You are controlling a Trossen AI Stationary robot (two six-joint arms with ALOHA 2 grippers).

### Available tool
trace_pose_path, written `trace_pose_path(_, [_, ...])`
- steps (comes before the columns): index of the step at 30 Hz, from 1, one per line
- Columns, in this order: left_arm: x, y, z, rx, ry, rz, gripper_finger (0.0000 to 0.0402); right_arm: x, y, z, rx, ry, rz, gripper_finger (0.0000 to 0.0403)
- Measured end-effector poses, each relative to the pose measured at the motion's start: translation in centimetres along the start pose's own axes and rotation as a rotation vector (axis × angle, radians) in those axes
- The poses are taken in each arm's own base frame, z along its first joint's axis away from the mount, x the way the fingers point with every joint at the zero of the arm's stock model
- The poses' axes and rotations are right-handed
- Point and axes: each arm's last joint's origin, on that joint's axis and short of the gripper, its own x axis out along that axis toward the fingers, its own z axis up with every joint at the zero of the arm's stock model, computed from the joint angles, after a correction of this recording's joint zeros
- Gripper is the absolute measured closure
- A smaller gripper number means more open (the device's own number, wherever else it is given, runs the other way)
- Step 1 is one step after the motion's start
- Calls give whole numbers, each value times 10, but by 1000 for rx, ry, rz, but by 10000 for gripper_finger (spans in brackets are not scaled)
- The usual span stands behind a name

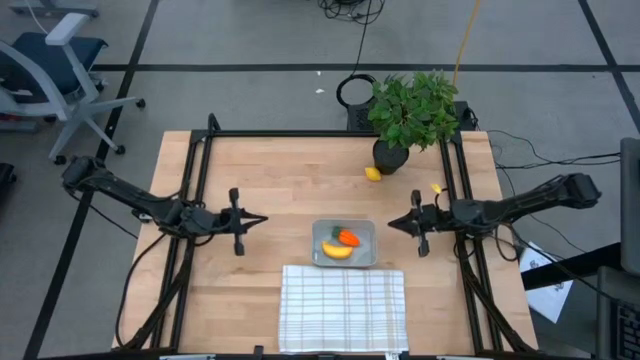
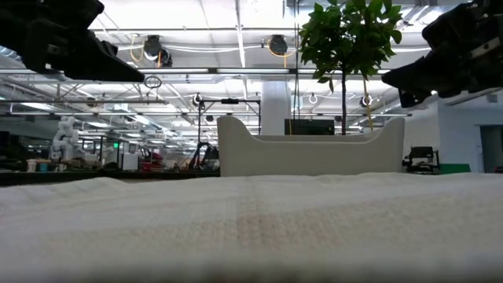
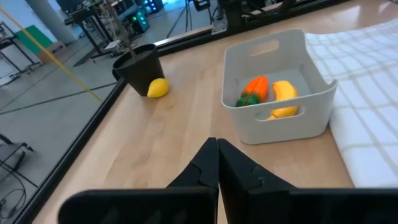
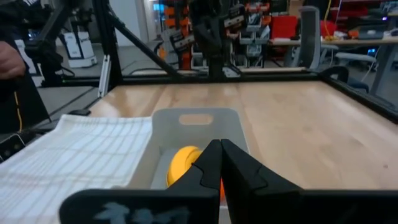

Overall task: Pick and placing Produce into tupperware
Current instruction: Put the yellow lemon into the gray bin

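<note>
The greyish tub stands mid-table, its near side against the white grid cloth. The orange carrot and the yellow banana lie in it; they also show in the left wrist view, carrot and banana. The yellow lemon rests on the wood beside the plant pot. My left gripper is shut and empty, left of the tub. My right gripper is shut and empty, right of the tub.
The potted plant stands at the far right of the table, with the lemon at the pot's base. Black frame rails run along the table's left and right edges. An office chair stands off the table at far left.
</note>
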Motion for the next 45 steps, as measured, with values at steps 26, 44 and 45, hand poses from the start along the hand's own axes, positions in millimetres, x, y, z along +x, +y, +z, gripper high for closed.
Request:
trace_pose_path(26, [-26,10,-23,-33,36,21,401,-29,1,7,-39,-77,47,403])
trace_pose_path(44, [-28,6,-56,-97,-54,11,401,-32,-1,4,-60,-55,19,403])
trace_pose_path(45, [-28,6,-57,-100,-53,11,401,-32,0,4,-66,-55,20,403])
